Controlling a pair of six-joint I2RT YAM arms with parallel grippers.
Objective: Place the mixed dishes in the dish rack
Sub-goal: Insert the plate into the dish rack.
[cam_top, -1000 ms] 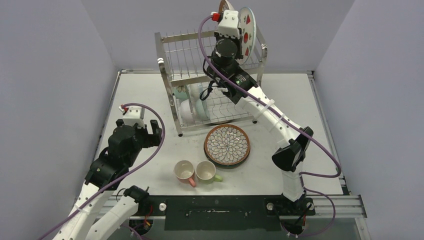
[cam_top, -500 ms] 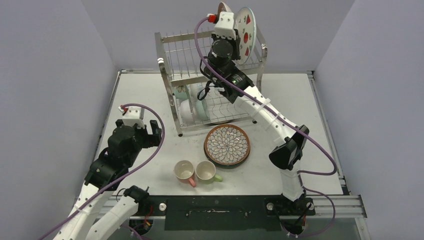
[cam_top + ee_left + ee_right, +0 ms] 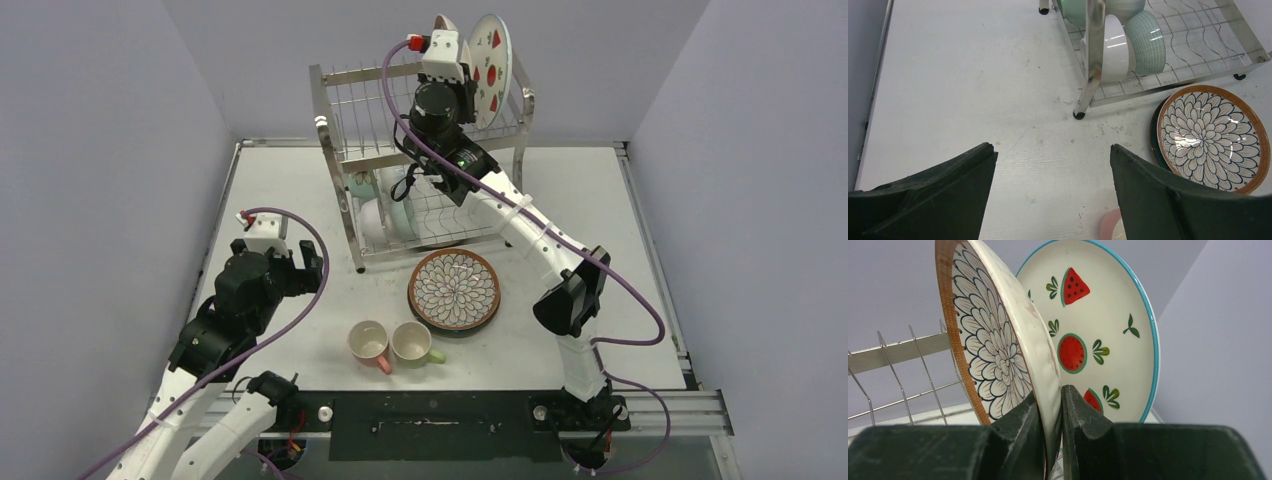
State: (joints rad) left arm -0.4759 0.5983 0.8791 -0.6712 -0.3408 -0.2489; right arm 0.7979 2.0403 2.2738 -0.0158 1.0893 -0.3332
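**Top view.** My right gripper [image 3: 443, 28] stands high over the upper tier of the steel dish rack [image 3: 323, 130]. Its fingers are pinched on the edge of an upright petal plate [image 3: 441, 18]. Just to the right, a watermelon plate [image 3: 492, 55] stands on edge in the same tier. I cannot tell whether the held plate's lower edge sits in a slot. A white bowl [image 3: 368, 222] and a mint-green bowl [image 3: 399, 212] lie on their sides in the lower tier. On the white table [image 3: 290, 190], just in front of the rack, a flat petal plate [image 3: 455, 289] lies face up. Nearer the arms, a pink mug [image 3: 368, 343] and a green mug [image 3: 412, 343] stand side by side, mouths up. My left gripper [image 3: 302, 268] hovers over the table to the left of the rack, holding nothing.

**Left wrist.** The two dark fingers [image 3: 938, 190] are spread wide, with bare table between them. Beyond them the two bowls rest together behind a rack post. The flat petal plate lies on a dark plate [image 3: 1153, 145] whose edge shows at its left. A sliver of the pink mug shows at the bottom edge.

**Right wrist.** Both fingers [image 3: 1088, 425] clamp the brown rim of the upright petal plate, whose patterned face is turned left. The blue-rimmed watermelon plate stands just behind it. Rack wires show at lower left.
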